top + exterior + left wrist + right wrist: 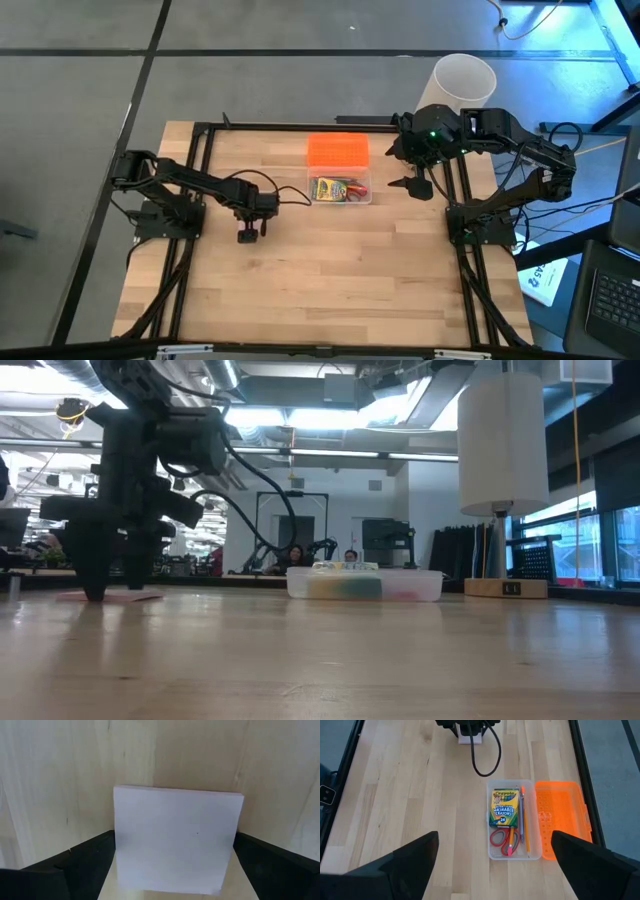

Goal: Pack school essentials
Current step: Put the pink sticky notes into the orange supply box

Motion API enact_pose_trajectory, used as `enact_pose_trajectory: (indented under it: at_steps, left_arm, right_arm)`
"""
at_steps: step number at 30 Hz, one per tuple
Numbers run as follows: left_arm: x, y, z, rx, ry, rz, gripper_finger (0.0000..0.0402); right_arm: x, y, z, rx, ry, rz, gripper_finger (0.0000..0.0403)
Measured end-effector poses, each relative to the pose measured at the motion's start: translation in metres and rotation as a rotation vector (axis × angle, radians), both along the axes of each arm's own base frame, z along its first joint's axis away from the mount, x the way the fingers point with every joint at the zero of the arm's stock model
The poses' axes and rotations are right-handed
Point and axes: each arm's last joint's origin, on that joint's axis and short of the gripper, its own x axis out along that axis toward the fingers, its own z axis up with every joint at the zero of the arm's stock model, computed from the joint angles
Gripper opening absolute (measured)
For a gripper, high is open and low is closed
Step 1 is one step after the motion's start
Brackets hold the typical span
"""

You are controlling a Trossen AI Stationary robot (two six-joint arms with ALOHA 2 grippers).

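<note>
A pale pink square pad point(175, 840) lies flat on the wooden table; in the low view the pad point(110, 597) shows as a thin pink slab. My left gripper point(175, 870) is open and points down over it, one finger just beside each of two opposite edges. Whether the fingers touch those edges I cannot tell. The yellow-green crayon box point(504, 809), the red-handled scissors point(504, 841) and the thin orange pencils point(523, 820) lie inside the clear box point(341, 190). My right gripper point(495, 865) hangs open above the table, to the right of that box.
The clear box's orange lid point(338, 151) lies open on the far side of it. A tall white-shaded lamp point(463, 80) stands on the table's far right part. A black frame point(200, 150) runs along the table's edges. Bare wood lies on the near half.
</note>
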Motion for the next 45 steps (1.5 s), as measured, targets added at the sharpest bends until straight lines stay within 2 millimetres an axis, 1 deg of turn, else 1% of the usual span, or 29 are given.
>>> enact_pose_trajectory:
  at_steps: [8,20,30,40,45]
  left_arm:
    - [0.001,0.000,0.000,0.011,-0.010,-0.031,0.0397]
    - [0.000,0.000,-0.002,0.009,-0.012,-0.031,0.0366]
    - [0.000,0.000,-0.002,0.003,-0.018,0.004,0.0344]
    - [0.007,0.000,0.005,0.000,-0.036,0.029,0.0318]
    - [0.021,0.002,0.015,0.009,-0.119,0.041,0.0299]
  right_arm:
    - [0.000,0.000,0.000,0.000,0.000,0.000,0.0385]
    - [0.000,0.000,0.000,0.000,0.000,0.000,0.0385]
    - [0.000,0.000,0.000,0.000,0.000,0.000,0.0385]
    - [0.000,0.000,0.000,0.000,0.000,0.000,0.0385]
    - [0.000,0.000,0.000,0.000,0.000,0.000,0.0385]
